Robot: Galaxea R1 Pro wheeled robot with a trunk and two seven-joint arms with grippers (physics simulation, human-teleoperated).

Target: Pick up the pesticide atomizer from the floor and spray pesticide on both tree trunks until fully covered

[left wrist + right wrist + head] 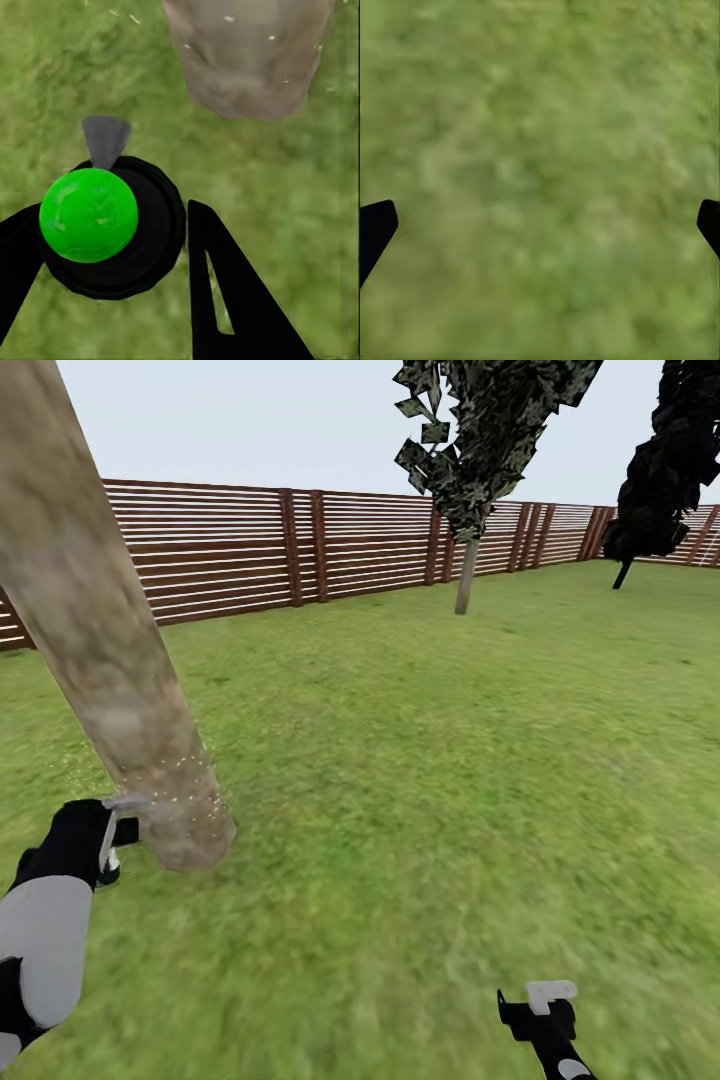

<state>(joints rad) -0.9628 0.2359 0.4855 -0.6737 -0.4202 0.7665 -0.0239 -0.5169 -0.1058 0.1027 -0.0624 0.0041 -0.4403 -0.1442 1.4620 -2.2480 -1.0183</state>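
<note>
A garden: lawn (450, 760); slat fence (250, 545); trees (480, 450).

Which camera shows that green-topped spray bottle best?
The left wrist view: the atomizer sits large between the left gripper fingers, its nozzle toward the tree trunk. The head view catches just a grey sliver of it. The right wrist view shows grass.

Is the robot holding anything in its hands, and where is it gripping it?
The left gripper holds the pesticide atomizer around its black body, below the green top. The right gripper is open over grass, holding nothing.
</note>
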